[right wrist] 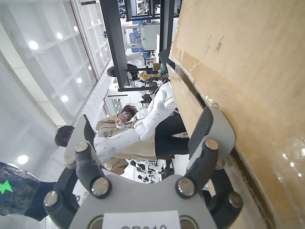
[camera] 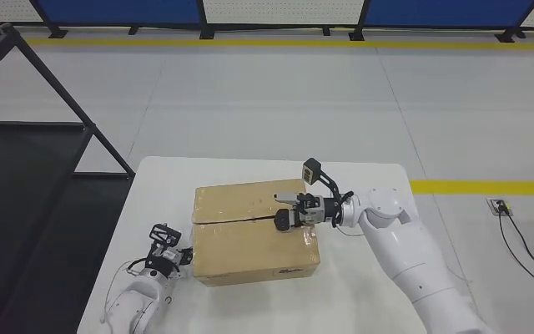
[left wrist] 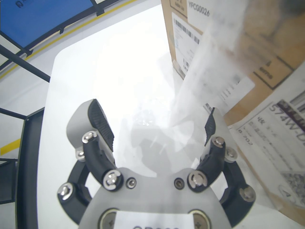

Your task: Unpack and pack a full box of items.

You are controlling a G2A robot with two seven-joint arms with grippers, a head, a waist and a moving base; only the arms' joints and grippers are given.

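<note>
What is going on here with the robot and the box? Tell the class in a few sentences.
A two-armed robot works on a brown cardboard box standing on a white table. Its top flaps lie shut, meeting at a middle seam. The right gripper, open, sits at that seam on top of the box. The left gripper, also open, hangs low beside the box's labelled side, holding nothing.

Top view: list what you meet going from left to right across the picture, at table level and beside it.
black frame → left gripper → cardboard box → floor socket
</note>
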